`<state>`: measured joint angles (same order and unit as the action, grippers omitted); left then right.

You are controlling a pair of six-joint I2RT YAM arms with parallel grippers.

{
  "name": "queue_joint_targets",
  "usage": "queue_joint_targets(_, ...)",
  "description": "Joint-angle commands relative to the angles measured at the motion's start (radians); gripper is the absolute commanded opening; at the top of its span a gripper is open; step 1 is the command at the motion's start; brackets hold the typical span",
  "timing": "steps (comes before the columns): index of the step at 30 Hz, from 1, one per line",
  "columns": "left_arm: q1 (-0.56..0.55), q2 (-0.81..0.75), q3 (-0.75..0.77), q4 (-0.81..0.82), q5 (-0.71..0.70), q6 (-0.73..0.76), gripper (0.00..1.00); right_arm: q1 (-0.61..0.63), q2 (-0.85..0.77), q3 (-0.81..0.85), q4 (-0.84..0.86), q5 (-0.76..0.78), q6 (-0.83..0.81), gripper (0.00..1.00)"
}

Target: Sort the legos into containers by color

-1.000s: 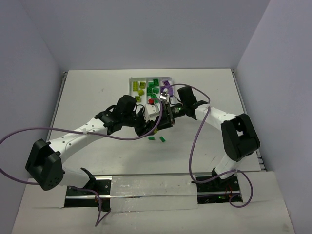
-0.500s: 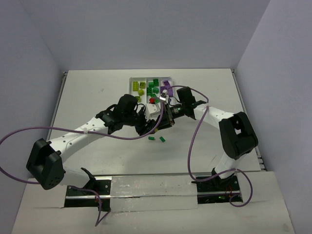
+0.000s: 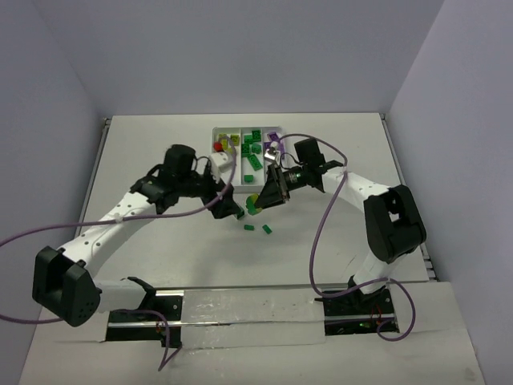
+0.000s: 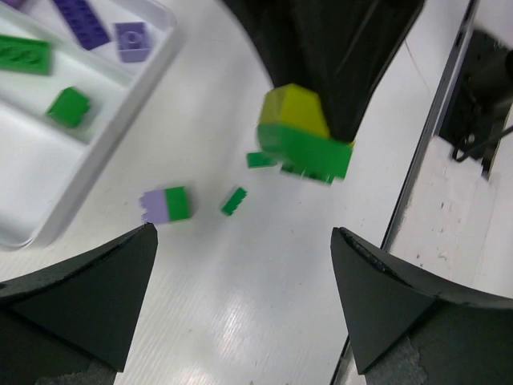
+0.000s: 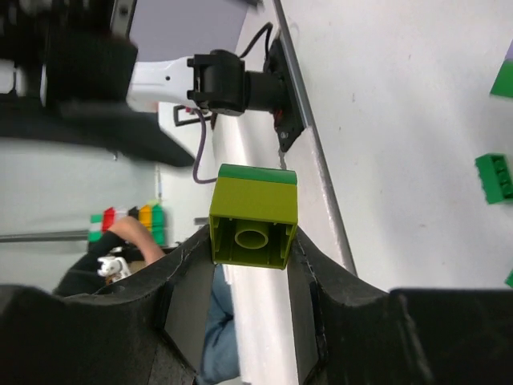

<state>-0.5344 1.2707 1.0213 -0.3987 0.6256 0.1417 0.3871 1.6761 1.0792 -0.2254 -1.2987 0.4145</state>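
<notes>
My right gripper [image 3: 258, 200] is shut on a two-colour lego stack [image 5: 252, 220], yellow-green with a green plate on its far end, held off the table just in front of the tray. The left wrist view shows the same stack [image 4: 300, 132] hanging from the right gripper's black fingers. The left gripper [image 4: 244, 241] stands wide open and empty, a little to the left of the stack [image 3: 253, 202]. On the table lie a lilac-and-green lego [image 4: 164, 204] and two small green legos [image 3: 249, 228] [image 3: 267, 230]. The white tray's containers [image 3: 244, 128] hold yellow-green, green and purple legos.
The tray's near edge lies close behind the loose bricks. The metal rail along the table's near edge [image 4: 449, 104] and the arm bases are on the near side of the grippers. A purple cable [image 3: 321, 233] loops from the right arm above the table.
The left gripper has opened and drawn back to the left, away from the stack. The right gripper has shut on the stack and now holds it alone.
</notes>
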Motion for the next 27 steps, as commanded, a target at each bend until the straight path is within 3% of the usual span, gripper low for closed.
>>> queue_joint_targets(1,0.104,-0.054,0.033,-0.045,0.248,-0.088,0.99,-0.019,-0.072,0.082,-0.098,-0.025,-0.123,0.0)
queue_joint_targets(3,0.14,-0.038,0.033,-0.036,0.389,-0.179,0.99,-0.017,-0.094,0.115,-0.115,-0.03,-0.164,0.0)
queue_joint_targets(5,0.141,-0.014,-0.007,0.079,0.547,-0.322,0.99,-0.013,-0.119,0.138,-0.12,-0.032,-0.195,0.0)
queue_joint_targets(13,0.145,0.025,-0.102,0.447,0.665,-0.661,0.91,0.038,-0.217,0.145,-0.131,-0.007,-0.292,0.0)
queue_joint_targets(27,0.108,0.029,-0.069,0.434,0.609,-0.596,0.82,0.122,-0.214,0.171,-0.207,0.044,-0.352,0.0)
